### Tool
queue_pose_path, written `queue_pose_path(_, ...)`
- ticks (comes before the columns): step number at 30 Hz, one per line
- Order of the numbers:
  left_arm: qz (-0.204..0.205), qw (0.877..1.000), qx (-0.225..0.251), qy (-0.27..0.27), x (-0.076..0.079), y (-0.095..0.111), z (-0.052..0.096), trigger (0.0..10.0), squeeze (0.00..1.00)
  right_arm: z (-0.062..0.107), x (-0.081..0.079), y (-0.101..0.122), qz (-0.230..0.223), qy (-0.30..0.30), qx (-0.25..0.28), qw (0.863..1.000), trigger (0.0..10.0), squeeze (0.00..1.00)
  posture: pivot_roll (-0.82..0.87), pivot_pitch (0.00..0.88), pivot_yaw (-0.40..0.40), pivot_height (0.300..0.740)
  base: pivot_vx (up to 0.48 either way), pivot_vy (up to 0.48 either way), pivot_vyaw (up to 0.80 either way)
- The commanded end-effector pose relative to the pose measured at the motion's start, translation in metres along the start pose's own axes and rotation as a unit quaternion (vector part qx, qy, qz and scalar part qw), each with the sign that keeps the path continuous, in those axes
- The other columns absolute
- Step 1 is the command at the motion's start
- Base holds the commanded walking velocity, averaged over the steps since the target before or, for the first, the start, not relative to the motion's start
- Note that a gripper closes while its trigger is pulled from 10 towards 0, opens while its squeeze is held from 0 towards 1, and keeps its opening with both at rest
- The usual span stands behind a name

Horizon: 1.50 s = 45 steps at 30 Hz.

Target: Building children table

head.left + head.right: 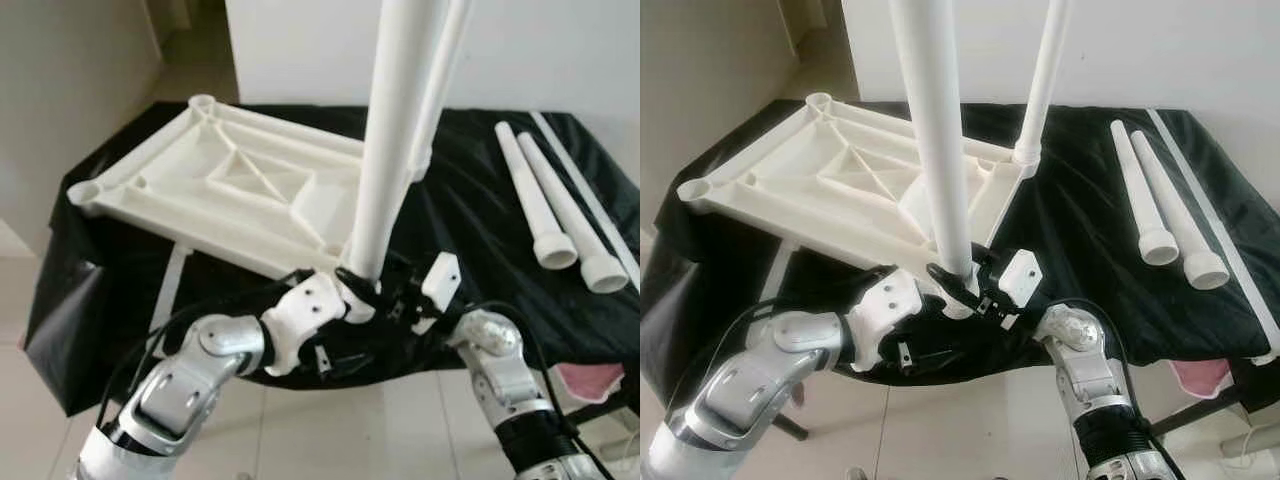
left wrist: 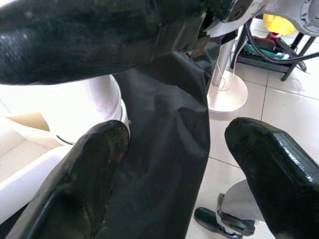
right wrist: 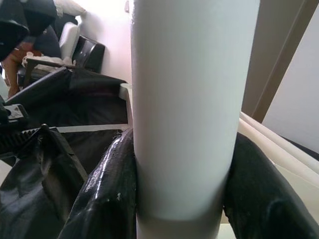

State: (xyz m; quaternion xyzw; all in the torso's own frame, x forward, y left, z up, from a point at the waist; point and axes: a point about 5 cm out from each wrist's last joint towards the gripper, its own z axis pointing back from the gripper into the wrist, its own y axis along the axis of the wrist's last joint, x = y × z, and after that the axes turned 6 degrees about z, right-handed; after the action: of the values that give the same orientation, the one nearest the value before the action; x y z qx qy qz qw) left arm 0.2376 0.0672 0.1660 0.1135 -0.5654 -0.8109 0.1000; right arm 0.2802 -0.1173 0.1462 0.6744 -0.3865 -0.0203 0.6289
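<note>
The white table top point(image 1: 200, 170) lies upside down on a black-covered table point(image 1: 480, 200). One white leg point(image 1: 1040, 90) stands in its far right corner socket. At the near right corner a second white leg point(image 1: 390, 150) stands upright. My right gripper point(image 1: 978, 285) is shut on it low down, and both fingers point(image 3: 107, 189) press its sides in the right wrist view. My left gripper point(image 1: 940, 285) is right beside that leg's base point(image 2: 75, 104). It is open, its fingers point(image 2: 94, 169) apart over black cloth. Two loose legs point(image 1: 535, 200) lie at the right.
A long thin white rail point(image 1: 595, 200) lies along the table's right edge. The black cloth point(image 1: 70, 280) hangs over the near edge to a tiled floor. A pink item point(image 1: 590, 380) sits low at right. A white round stand base point(image 2: 227, 92) is on the floor.
</note>
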Motion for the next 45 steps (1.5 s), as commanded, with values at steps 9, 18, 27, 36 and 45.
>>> queue_pose_path(9, -0.004, 1.0, 0.001, 0.0, 0.001, 0.003, 0.001, 10.0, 0.0, 0.016, -0.026, -0.033, 0.003, 0.056, -0.105, 0.993, 10.0, 0.0, 0.02, 0.073, -0.002, 0.74, 0.0, 0.0, 0.0)
queue_pose_path(18, -0.004, 1.0, 0.0, 0.0, 0.001, 0.003, 0.001, 10.0, 0.0, 0.019, -0.017, -0.037, -0.092, -0.014, -0.104, 0.99, 10.0, 0.0, 0.02, 0.072, -0.001, 0.74, 0.0, 0.0, 0.0)
queue_pose_path(27, -0.006, 1.0, 0.001, -0.002, 0.001, 0.003, 0.001, 10.0, 0.0, 0.022, -0.002, -0.046, -0.151, -0.083, -0.134, 0.976, 10.0, 0.0, 0.02, 0.075, 0.003, 0.74, 0.0, 0.0, 0.0)
queue_pose_path(36, -0.004, 1.0, 0.0, 0.0, 0.002, 0.003, 0.002, 10.0, 0.0, 0.017, 0.002, -0.048, -0.19, -0.117, -0.136, 0.965, 10.0, 0.0, 0.03, 0.089, -0.001, 0.74, 0.0, 0.0, 0.0)
queue_pose_path(45, -0.002, 1.0, 0.001, 0.007, 0.001, 0.003, 0.003, 10.0, 0.0, 0.012, 0.009, -0.019, -0.115, -0.111, -0.032, 0.987, 10.0, 0.0, 0.03, 0.098, -0.003, 0.74, 0.0, 0.0, 0.0)
